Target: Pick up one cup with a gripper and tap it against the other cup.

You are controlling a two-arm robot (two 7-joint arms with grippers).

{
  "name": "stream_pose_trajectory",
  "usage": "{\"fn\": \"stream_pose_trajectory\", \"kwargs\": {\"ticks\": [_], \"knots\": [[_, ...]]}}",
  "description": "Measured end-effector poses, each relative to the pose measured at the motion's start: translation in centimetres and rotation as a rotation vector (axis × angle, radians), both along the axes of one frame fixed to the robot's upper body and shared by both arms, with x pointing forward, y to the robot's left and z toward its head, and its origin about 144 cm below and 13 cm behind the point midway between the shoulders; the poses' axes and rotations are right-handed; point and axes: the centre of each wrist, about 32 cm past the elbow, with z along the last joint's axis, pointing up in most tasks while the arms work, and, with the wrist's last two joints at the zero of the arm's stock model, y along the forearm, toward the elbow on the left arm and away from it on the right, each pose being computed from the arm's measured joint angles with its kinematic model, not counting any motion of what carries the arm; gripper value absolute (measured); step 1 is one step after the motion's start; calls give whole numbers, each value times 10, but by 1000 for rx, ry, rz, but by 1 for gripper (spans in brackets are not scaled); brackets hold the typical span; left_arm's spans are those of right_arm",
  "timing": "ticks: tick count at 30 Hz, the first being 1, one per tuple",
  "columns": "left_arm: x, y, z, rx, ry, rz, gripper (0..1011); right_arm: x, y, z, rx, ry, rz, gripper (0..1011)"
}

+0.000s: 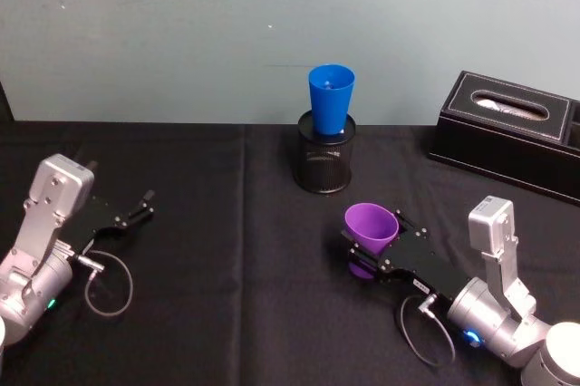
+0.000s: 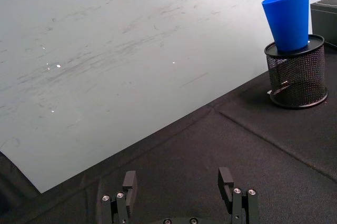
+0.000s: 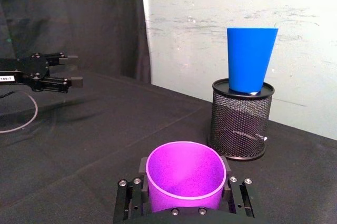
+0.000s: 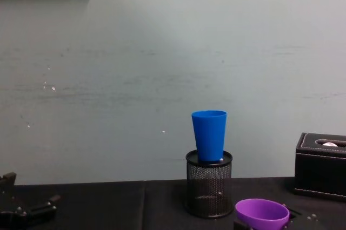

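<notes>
Right gripper (image 1: 372,239) fingers grasp purple cup (image 3: 185,174); left gripper (image 1: 140,207) idle, fingers released. A hard tap could topple blue cup (image 1: 331,96) off holder (image 1: 324,164).

Beyond your right claw (image 1: 372,243) you face a scuffed, pale grey-green wall (image 1: 181,33); black cloth (image 1: 227,241) lies beneath the claw and to both sides.

Head view high, looking down; chest low, level; wrists close; all share blue cup (image 1: 331,101)
</notes>
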Motion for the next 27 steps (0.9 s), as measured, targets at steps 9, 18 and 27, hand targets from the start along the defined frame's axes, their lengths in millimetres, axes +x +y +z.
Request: {"fn": "stream_pose_trajectory", "kwargs": {"ticks": [9, 18, 27], "knots": [[0, 0, 0, 0, 0, 0, 1011, 0, 0, 0, -1, 0, -2, 746], [0, 0, 0, 0, 0, 0, 1012, 0, 0, 0, -1, 0, -2, 747], [0, 0, 0, 0, 0, 0, 1011, 0, 0, 0, -1, 0, -3, 747]]}}
